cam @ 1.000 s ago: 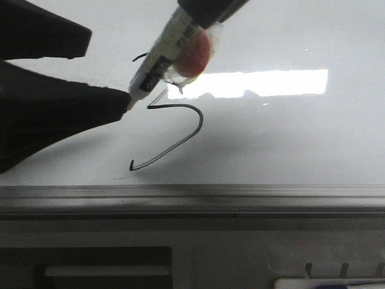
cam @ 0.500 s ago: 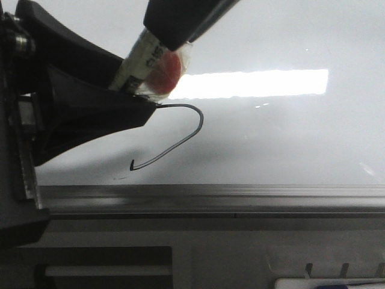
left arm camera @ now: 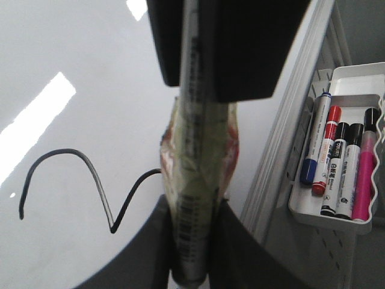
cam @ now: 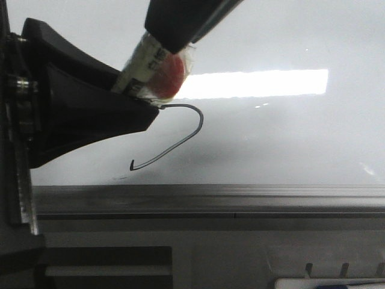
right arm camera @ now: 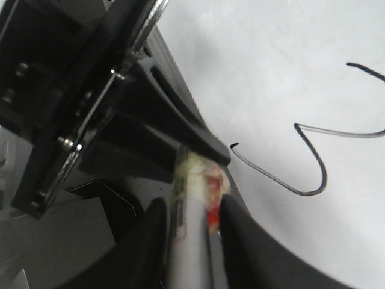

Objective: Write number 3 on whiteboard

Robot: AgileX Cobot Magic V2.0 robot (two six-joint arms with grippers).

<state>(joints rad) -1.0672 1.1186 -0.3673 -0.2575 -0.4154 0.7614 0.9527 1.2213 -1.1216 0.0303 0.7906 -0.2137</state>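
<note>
Look at your whiteboard [cam: 289,138]: the number 3 [cam: 180,135] is drawn in thin black ink, just above the grey bottom rail [cam: 210,198]. Your right gripper [right arm camera: 189,238] is squeezed tight on a marker [right arm camera: 189,198] wrapped in plastic with a red bit. Your left gripper [left arm camera: 195,241] has both fingers pressed on that same marker. A white tray [left arm camera: 376,81] of spare markers sits below the board
</note>
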